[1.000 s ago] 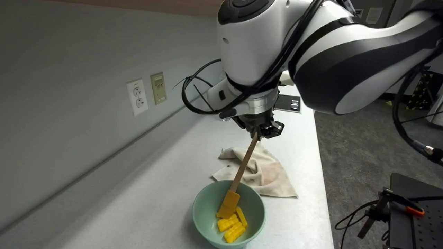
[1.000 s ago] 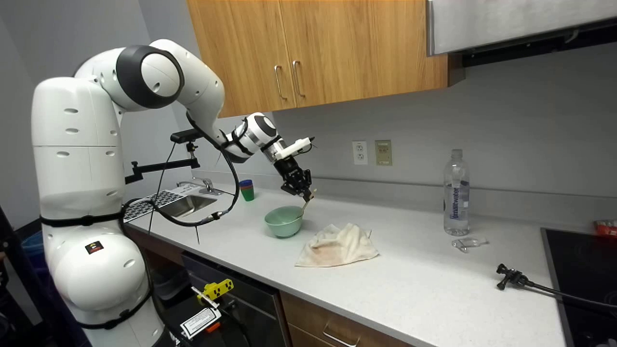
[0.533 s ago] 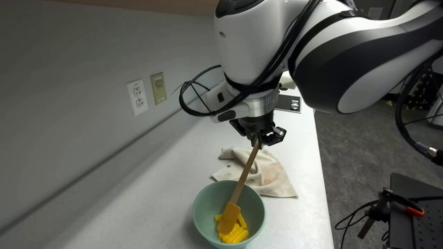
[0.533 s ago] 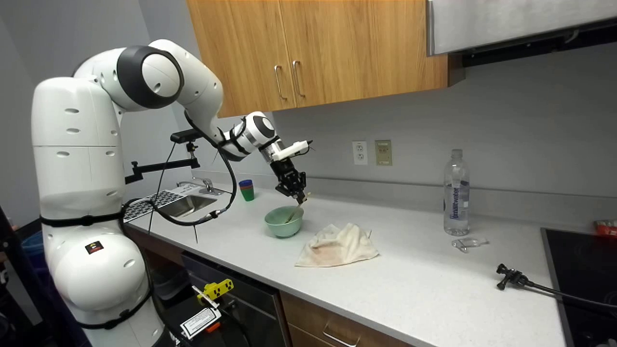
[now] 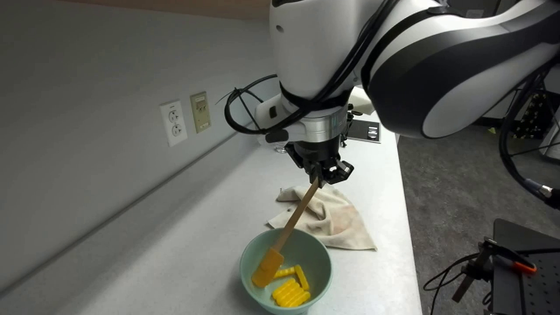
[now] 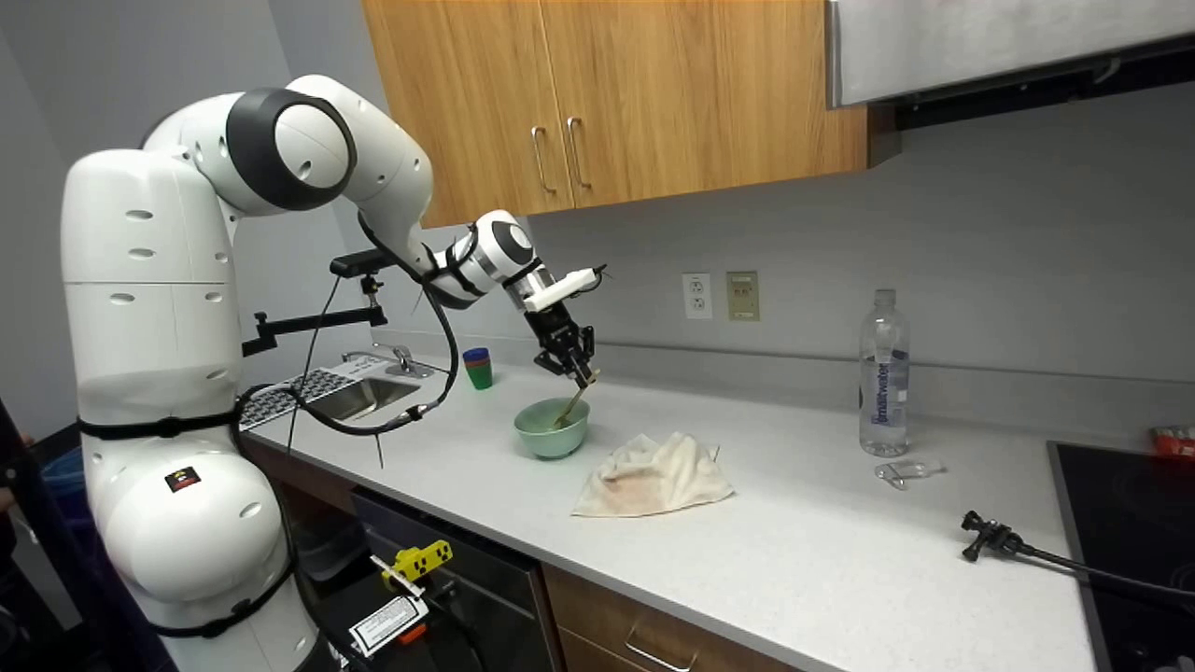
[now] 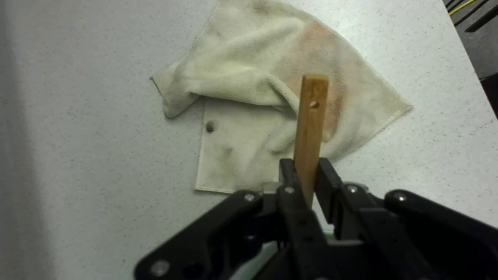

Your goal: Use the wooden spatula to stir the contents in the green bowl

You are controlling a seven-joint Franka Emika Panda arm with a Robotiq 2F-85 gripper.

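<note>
Claw (image 7: pixel 306 171): closed in tight on the handle (image 7: pixel 310 132) of the spatula (image 5: pixel 286 232), its two fingers (image 7: pixel 287 173) on opposite sides with only the wood between them.
Handle end: pokes out past the fingers in the wrist view, a small hole near its tip.
Spatula: slants from the claw down into the bowl (image 5: pixel 315 258).
Blade (image 5: pixel 267 267): yellow-orange, inside the bowl and close to its side; whether it touches there, I cannot tell.
Yellow pieces (image 5: pixel 291 295): low in the bowl, several side by side in a cluster, two more nearer the blade and at an angle to each other.
Bowl: round, pale green, upright on the surface (image 5: pixel 197 245).
Cloth (image 5: pixel 345 223): beige, creased and partly folded over, near the bowl, with a pinkish stain and a dark spot.
Arm (image 6: pixel 154 317): white, reaching over the surface, black cables strapped along it.
Cups (image 6: pixel 478 369): stacked, blue, red and green, between the bowl and the sink (image 6: pixel 369 397).
Bottle (image 6: pixel 884 392): clear, upright, well apart from the bowl, a small clear object (image 6: pixel 907 471) just beside it.
Stove (image 6: pixel 1130 523): flat and black, a bendy black stalk (image 6: pixel 1036 553) lying across its edge.
Outlet (image 5: pixel 174 123): white, on the wall (image 5: pixel 87 131), beside a beige plate (image 5: pixel 201 112).
Cabinet (image 6: pixel 691 103): wooden, two doors, above the surface.
</note>
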